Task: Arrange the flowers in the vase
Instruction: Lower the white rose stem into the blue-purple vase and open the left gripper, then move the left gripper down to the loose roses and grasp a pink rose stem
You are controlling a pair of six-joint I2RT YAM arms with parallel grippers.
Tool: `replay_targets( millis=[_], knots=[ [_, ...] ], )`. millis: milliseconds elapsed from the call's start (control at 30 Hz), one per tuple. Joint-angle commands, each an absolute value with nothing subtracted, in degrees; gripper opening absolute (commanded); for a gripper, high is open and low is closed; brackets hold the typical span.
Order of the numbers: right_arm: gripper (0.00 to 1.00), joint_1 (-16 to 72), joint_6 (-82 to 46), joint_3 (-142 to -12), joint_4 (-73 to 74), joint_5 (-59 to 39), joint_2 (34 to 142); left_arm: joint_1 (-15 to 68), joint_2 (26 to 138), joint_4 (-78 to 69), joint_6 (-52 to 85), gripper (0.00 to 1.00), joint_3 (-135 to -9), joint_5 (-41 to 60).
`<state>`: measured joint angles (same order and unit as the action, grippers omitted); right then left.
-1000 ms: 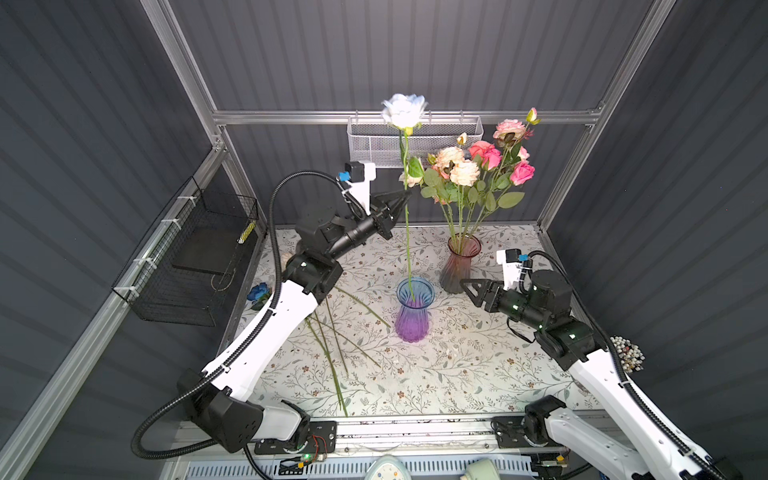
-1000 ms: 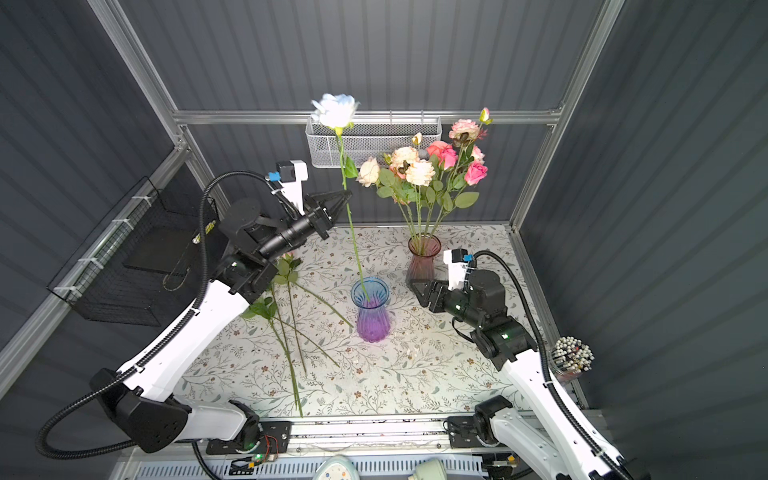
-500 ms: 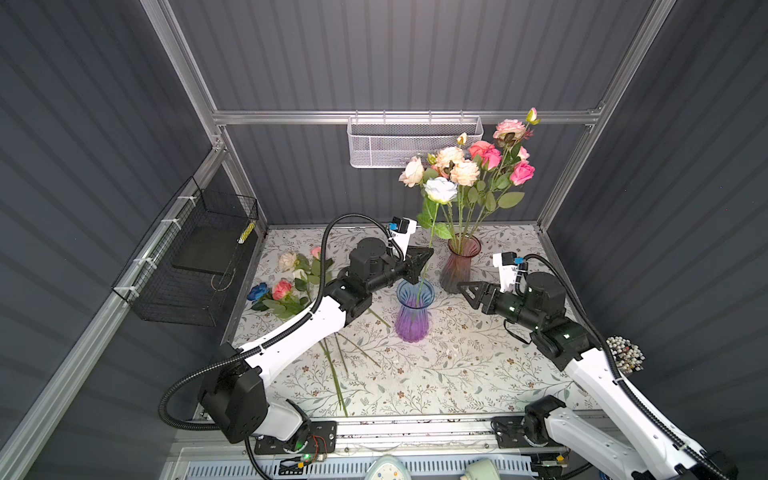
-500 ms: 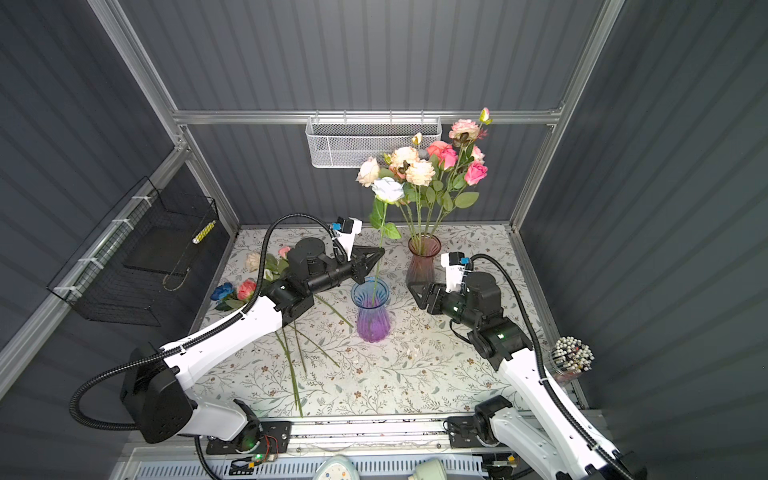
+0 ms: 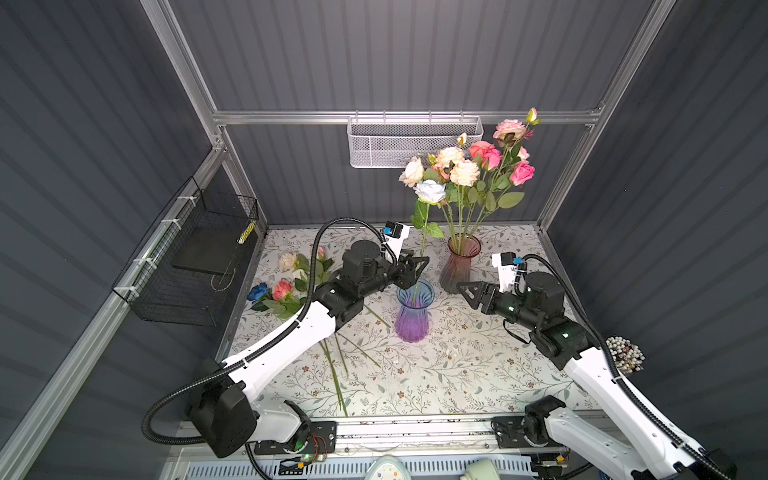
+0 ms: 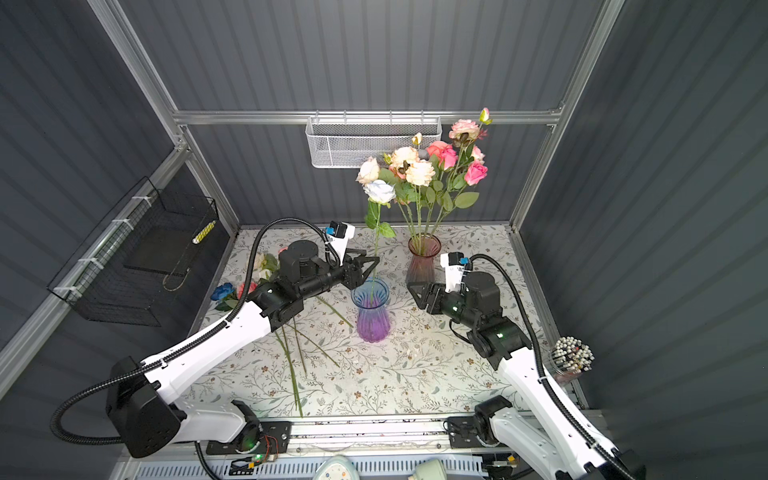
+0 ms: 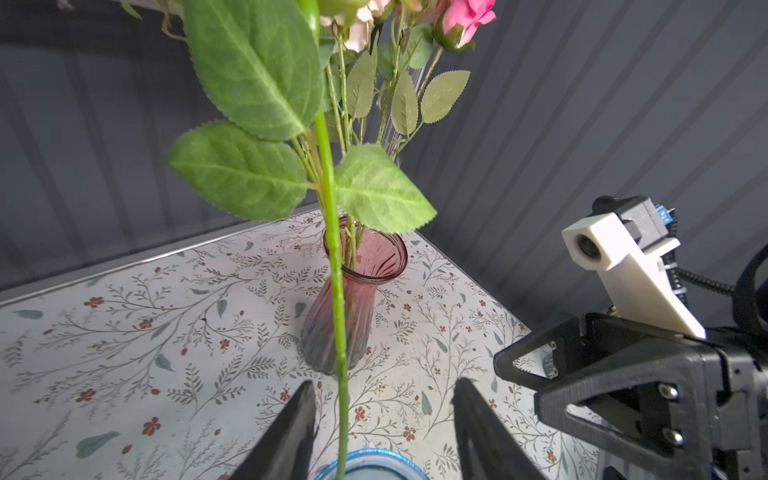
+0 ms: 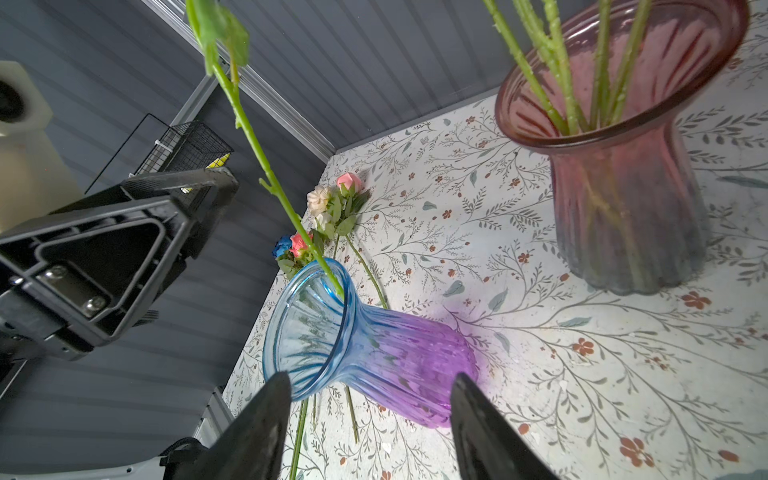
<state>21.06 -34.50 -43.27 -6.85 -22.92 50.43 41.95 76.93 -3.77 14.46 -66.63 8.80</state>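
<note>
Left wrist view shows left gripper [image 7: 384, 382] with jaws parted around the white rose stem [image 7: 330, 232] seated in the blue-purple vase [image 7: 386, 457] (right gripper [image 8: 370, 376] parted, empty), so pulling back could snag a leaf and tip it.

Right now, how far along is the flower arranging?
Done: a bunch of roses stands in the pink vase. In hand: the white rose has its stem in the blue vase, with the left end effector open around the stem. Left: several loose roses lie on the table; the right end effector is open and empty.
</note>
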Motion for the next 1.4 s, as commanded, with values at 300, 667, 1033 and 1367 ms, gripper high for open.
replay_targets(
  millis=[300,667,1033,1367],
  knots=[
    [0.62,21.42,-33.08,-43.2,-7.69,-23.19,48.13,41.12,66.51,6.23,14.47,0.66,-59.71,-20.56],
    [0.6,21.43,-32.04,-42.99,-10.21,-23.07,47.68,20.32,79.22,27.19,33.2,0.5,-60.83,-23.0],
    [0.6,21.43,-31.39,-42.63,-10.7,-23.56,47.72,13.45,95.56,26.33,34.19,0.45,-60.99,-14.61],
    [0.6,21.44,-30.95,-42.87,-11.16,-23.24,47.99,13.18,101.13,21.59,33.39,0.15,-60.49,-10.01]
  ],
)
